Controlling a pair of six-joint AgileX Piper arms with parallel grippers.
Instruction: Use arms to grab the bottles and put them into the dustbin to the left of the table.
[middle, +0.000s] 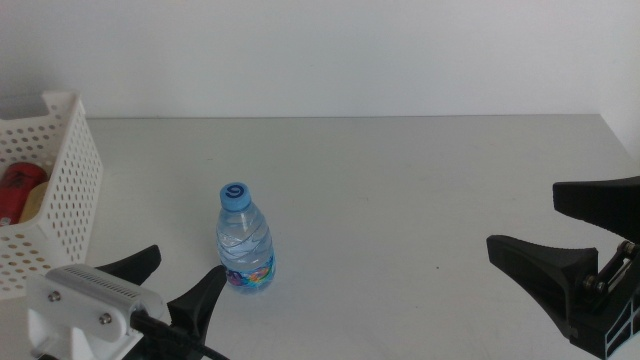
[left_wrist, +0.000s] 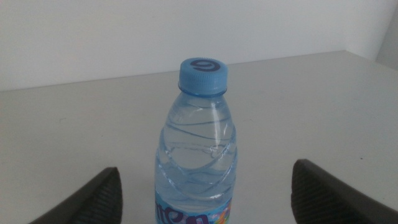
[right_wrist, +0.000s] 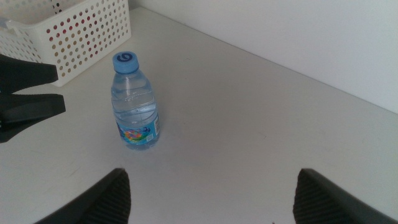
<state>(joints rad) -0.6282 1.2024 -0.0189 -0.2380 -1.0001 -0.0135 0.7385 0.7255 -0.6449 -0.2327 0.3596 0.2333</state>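
A small clear water bottle (middle: 245, 240) with a blue cap stands upright on the table (middle: 400, 170), left of centre. My left gripper (middle: 185, 270) is open at the near left, its fingers just short of the bottle. The left wrist view shows the bottle (left_wrist: 199, 143) centred ahead of that gripper (left_wrist: 206, 169), not touched. Open and empty, my right gripper (middle: 525, 218) hangs at the right edge, far from the bottle (right_wrist: 134, 106). The white perforated dustbin (middle: 70, 190) sits at the far left with a red can (middle: 20, 185) lying inside it.
A yellowish shape (middle: 36, 200) lies next to the can in the dustbin. A white wall rises behind the table's far edge. In the right wrist view my right gripper (right_wrist: 211, 180) faces the dustbin (right_wrist: 74, 31) and the left gripper's fingers (right_wrist: 31, 106).
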